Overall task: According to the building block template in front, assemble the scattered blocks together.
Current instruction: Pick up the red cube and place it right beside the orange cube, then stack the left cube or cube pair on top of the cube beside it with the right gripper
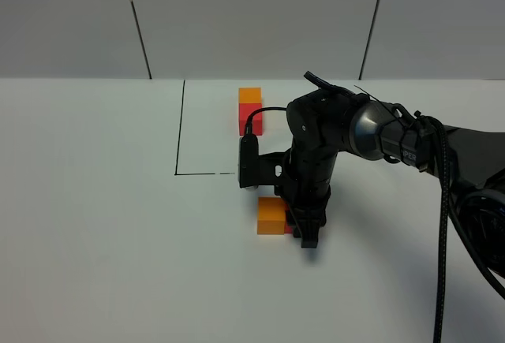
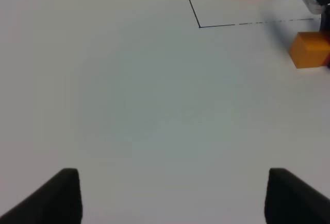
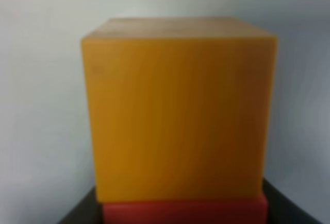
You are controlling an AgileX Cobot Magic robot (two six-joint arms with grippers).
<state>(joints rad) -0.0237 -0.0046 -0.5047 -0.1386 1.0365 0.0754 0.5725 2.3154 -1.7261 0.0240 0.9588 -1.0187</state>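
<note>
Frame: a thin black outline [image 1: 181, 130] is drawn on the white tabletop [image 1: 95, 240], upper centre of the high view. Only its left and lower lines show.
Inside the frame: the template pair [image 1: 250, 109], with the orange cube at the back touching the red cube in front.
Outside the frame: the loose orange cube [image 1: 271, 215] sits just below the lower line, mid-frame. The loose red cube [image 3: 183, 211] touches its right side.
Right pincer [image 1: 304, 231]: it is down at the tabletop and grips the loose red cube.
Left pincer [image 2: 175, 198]: jaws spread wide over bare tabletop.
High view: the arm hides most of the loose red cube.
Right wrist view: the two loose cubes meet face to face, with dark fingers flanking the red one.
Left wrist view: it alone shows the left pincer, well apart from the loose orange cube.
</note>
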